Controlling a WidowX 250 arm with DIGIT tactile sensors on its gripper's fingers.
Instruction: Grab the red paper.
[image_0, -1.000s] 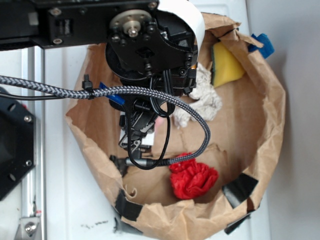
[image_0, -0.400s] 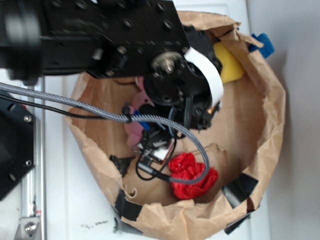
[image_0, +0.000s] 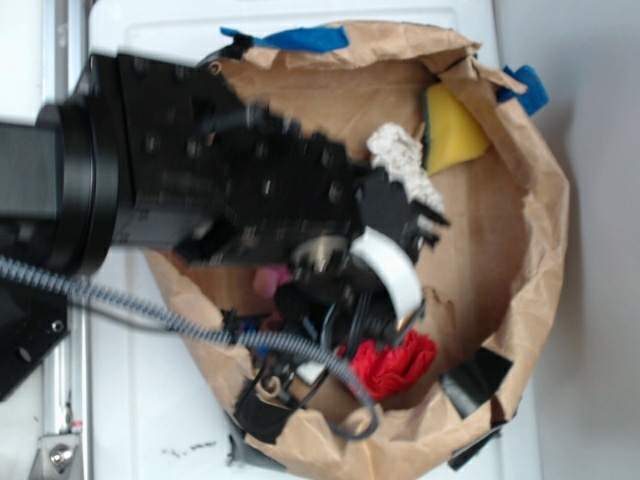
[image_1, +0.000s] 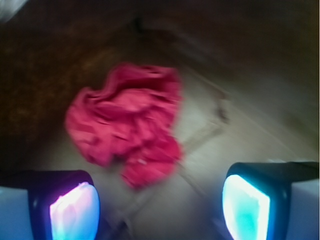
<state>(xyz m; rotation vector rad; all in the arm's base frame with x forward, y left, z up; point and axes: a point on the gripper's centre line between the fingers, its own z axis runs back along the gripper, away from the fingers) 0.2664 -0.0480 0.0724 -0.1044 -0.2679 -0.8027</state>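
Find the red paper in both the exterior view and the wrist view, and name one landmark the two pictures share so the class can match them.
Exterior view: the red paper lies low and right of centre inside the brown paper bag, partly hidden by the arm and cables.
Wrist view: the red paper lies left of centre, ahead of the open gripper, untouched.
Shared landmark: the brown paper floor of the bag under the wad.
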